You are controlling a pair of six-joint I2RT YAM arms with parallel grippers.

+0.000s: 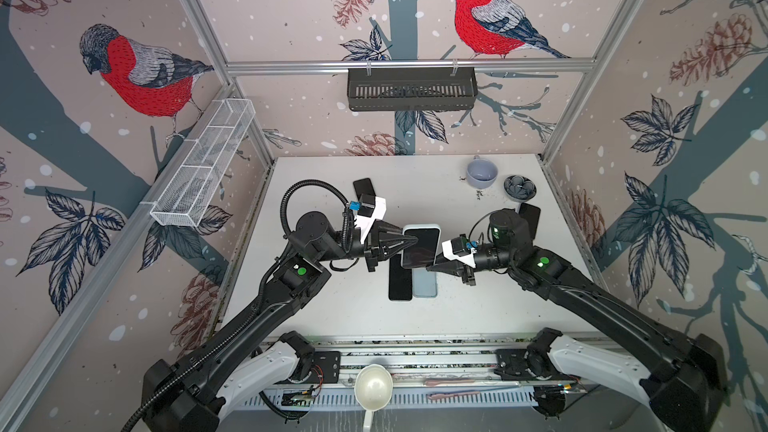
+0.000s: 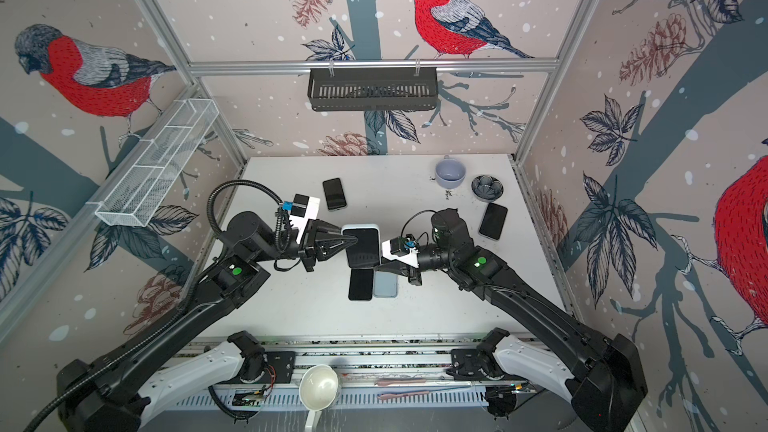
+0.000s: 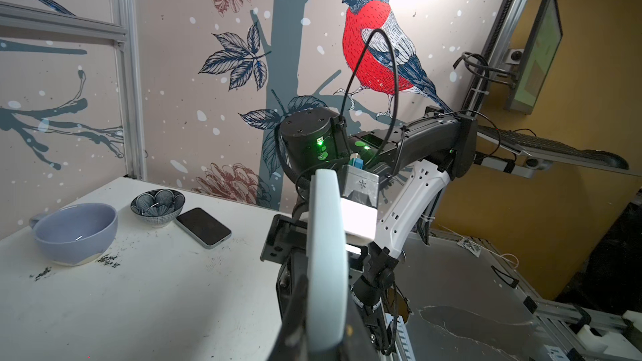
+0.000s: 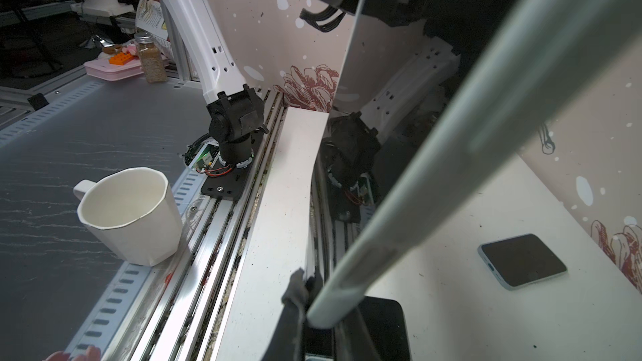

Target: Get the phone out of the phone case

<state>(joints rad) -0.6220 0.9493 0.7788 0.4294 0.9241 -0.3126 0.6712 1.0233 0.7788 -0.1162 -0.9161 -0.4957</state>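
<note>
Item: phone, seated in pale phone case, hanging screen-up above the tabletop between 2 tools.
Left tool: closed, clamping the case's left edge.
Right tool: closed, pinching its near right rim.
Underneath: 1 dark handset and 1 pale blue slab are lying side by side.
Handling note: the right tool is best peeling its corner outward and down while the left is bracing; a slow, small flex is likely sparing the screen and preventing a drop.
</note>
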